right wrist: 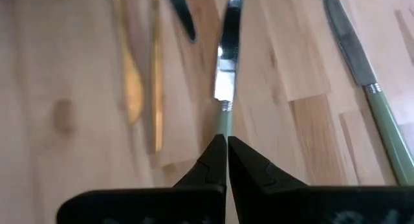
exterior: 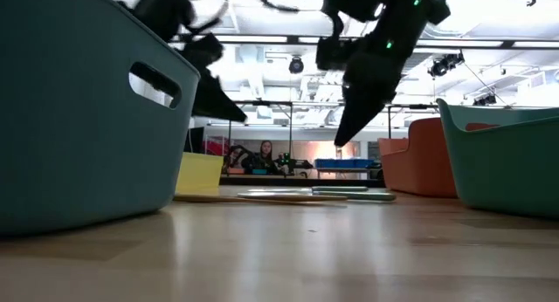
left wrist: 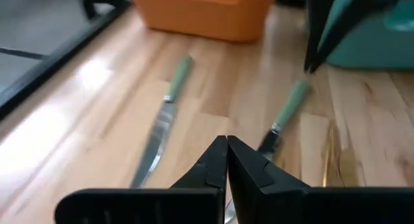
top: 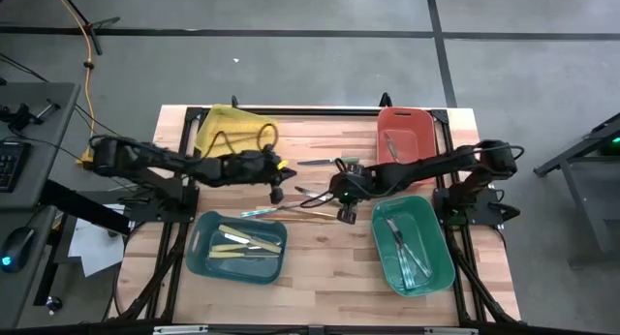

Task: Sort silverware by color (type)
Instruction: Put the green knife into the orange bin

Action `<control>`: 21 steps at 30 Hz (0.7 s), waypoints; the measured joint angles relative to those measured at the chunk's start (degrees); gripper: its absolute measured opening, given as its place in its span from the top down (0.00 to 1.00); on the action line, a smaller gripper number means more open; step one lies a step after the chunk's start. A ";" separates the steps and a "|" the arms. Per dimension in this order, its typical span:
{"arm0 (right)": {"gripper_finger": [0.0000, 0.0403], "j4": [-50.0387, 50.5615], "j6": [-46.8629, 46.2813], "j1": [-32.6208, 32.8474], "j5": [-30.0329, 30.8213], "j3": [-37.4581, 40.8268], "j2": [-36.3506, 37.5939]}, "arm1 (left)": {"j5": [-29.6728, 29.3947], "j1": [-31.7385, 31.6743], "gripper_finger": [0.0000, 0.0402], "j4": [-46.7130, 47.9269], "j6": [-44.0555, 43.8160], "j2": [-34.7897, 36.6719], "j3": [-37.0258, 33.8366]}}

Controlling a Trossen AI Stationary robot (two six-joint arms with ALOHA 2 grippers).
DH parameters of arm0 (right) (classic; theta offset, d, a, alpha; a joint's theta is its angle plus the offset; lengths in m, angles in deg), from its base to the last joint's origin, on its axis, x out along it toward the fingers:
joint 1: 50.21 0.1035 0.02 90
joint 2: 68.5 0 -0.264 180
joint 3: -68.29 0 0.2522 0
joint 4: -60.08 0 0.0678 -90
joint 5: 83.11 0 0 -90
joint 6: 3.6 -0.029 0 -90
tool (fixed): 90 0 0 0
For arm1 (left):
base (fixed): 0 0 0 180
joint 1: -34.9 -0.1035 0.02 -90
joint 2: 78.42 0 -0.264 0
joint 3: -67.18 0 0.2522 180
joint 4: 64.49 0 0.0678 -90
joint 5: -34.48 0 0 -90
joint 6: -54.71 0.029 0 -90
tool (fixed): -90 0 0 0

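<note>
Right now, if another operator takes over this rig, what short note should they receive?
Left gripper: shut, holding nothing, above the table centre.
Right gripper: shut, empty, over a green-handled knife.
Done: cream pieces in the blue bin, silver-grey ones in the green bin, one piece in the red bin. The yellow bin appears to hold none.
Left: another green-handled knife and gold pieces lie loose between the grippers.
</note>
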 joint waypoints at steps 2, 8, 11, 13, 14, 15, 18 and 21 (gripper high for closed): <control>1.00 1.38 0.00 0.04 -1.46 0.00 2.11 | 4.80 -1.52 1.00 0.88 2.56 -3.61 2.94; 1.00 4.91 0.02 0.90 -2.21 -0.02 9.11 | 21.51 -6.68 1.00 18.61 8.12 -12.77 16.63; 1.00 6.83 -0.05 1.46 -2.21 -0.04 12.26 | 21.75 -6.85 1.00 26.64 11.52 -17.37 22.76; 1.00 7.67 -0.19 1.89 -2.13 -0.04 13.82 | 20.90 -6.50 1.00 28.77 12.75 -19.98 25.23; 1.00 8.05 -0.24 2.07 -2.11 -0.04 14.41 | 20.81 -6.35 1.00 28.56 12.96 -21.47 26.29; 1.00 7.92 -0.24 2.32 -2.12 -0.04 14.85 | 20.83 -6.17 1.00 28.52 13.01 -22.56 26.98; 1.00 8.09 -0.27 2.89 -2.10 -0.04 15.55 | 21.02 -5.51 1.00 28.25 14.81 -25.58 29.08; 1.00 8.65 -0.31 3.39 -2.01 -0.04 15.61 | 22.18 -4.73 1.00 28.99 19.53 -27.20 29.12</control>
